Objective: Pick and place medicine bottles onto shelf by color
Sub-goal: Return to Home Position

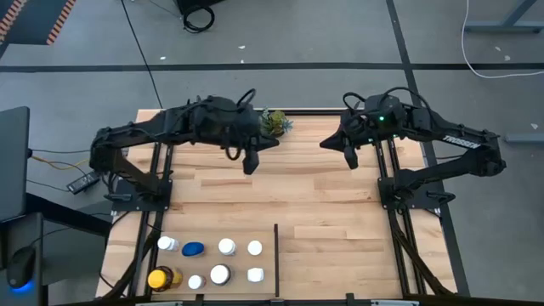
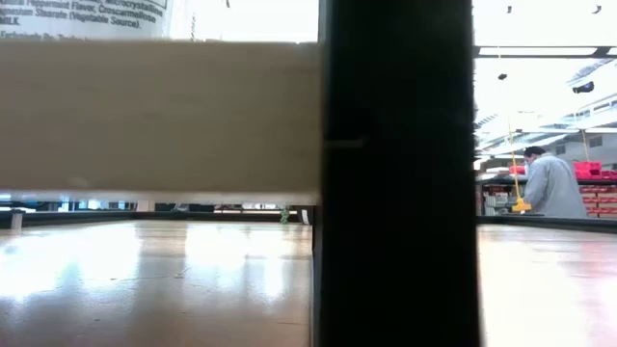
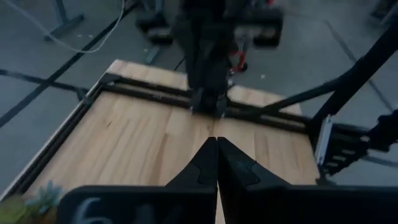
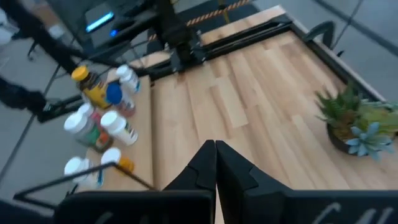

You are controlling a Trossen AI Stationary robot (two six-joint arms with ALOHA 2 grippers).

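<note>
Our left gripper [image 1: 250,164] and right gripper [image 1: 350,159] sit closed, empty; far from both, white-capped medicine bottles [image 1: 226,246], one blue, one amber.

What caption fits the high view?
Left gripper and right gripper hover shut over the table; eight medicine bottles stand on the shelf.

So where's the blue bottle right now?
High view: the blue bottle sits left of the divider bar, beside the yellow-lidded amber bottle.

"TROSSEN" on right arm [image 1: 466,143], "(Vegetable Source)" and "MILK" on a close-up bottle label [image 2: 87,17]
</note>
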